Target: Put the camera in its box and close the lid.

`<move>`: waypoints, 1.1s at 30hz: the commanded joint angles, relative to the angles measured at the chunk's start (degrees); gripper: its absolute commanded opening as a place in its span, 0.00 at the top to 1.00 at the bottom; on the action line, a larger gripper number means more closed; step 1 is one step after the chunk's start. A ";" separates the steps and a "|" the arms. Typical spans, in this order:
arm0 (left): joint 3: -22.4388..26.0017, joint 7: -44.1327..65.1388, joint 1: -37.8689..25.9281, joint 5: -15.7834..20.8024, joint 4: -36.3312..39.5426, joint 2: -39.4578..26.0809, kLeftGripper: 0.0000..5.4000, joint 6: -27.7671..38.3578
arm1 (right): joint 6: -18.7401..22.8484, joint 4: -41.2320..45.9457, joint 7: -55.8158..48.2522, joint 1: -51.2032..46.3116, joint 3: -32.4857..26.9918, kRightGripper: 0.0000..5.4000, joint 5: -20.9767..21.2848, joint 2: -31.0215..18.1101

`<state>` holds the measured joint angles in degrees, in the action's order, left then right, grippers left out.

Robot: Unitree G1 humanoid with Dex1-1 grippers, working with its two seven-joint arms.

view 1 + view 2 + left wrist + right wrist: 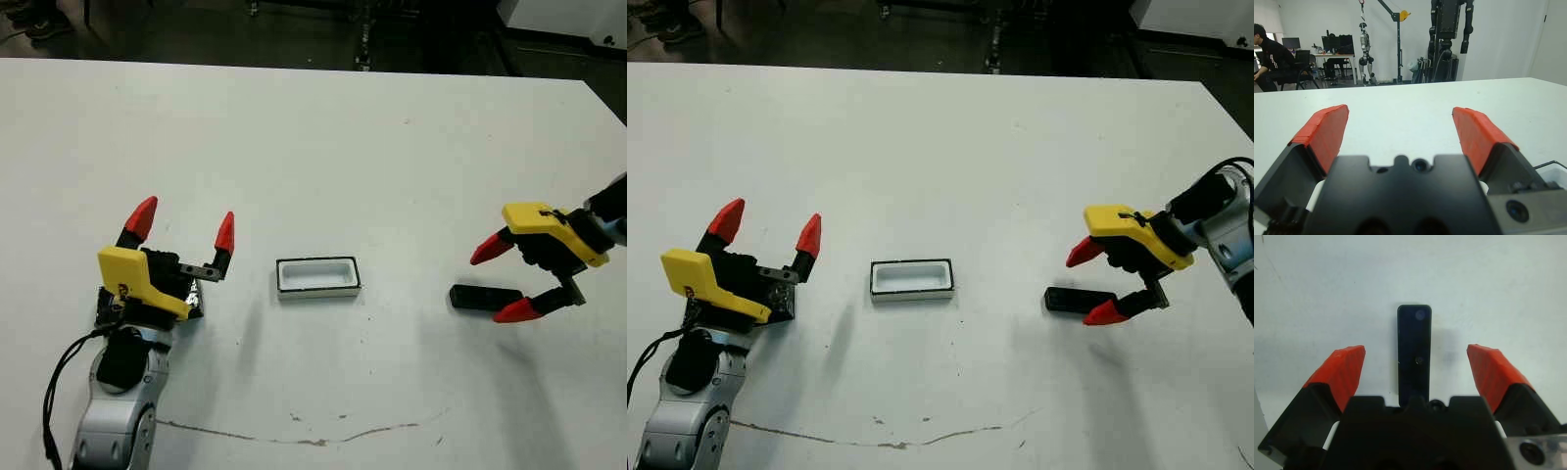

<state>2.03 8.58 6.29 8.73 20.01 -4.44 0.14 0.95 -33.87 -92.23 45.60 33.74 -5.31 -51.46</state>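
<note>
The box (pixel 316 276), a small white tray with a thin black rim, lies uncovered and empty at the table's middle. The camera (pixel 485 297), a narrow dark bar, lies flat on the table to the right of it. My right gripper (pixel 503 281) is open and hovers over the camera's right end, one fingertip on either side of it. In the right wrist view the camera (pixel 1414 352) runs straight out between the spread fingers (pixel 1344 369). My left gripper (pixel 184 225) is open at the left, holding nothing. The glossy black lid (pixel 192 299) lies under it, mostly hidden.
A faint brown crack line (pixel 323 439) runs across the white table (pixel 313 147) near its front. Beyond the far edge, the left wrist view shows a seated person (pixel 1271 58) at desks and standing humanoid robots (pixel 1449 34).
</note>
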 commanded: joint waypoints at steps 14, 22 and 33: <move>-0.01 0.16 0.66 -0.44 -0.39 -0.43 0.00 0.39 | -4.13 -2.68 -0.27 -4.15 -4.03 0.00 4.43 2.94; 0.03 0.05 0.67 -0.39 -0.75 -0.25 0.00 0.58 | -2.01 -1.23 -0.27 -4.59 -3.57 0.00 3.38 2.56; -0.19 -0.16 0.96 -0.11 0.14 -0.05 0.00 -0.17 | 1.04 0.90 -0.27 -6.13 -4.02 0.11 4.30 2.63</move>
<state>1.89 8.61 6.64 8.74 19.83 -4.39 0.64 1.13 -33.34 -92.22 41.71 29.73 -1.73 -48.96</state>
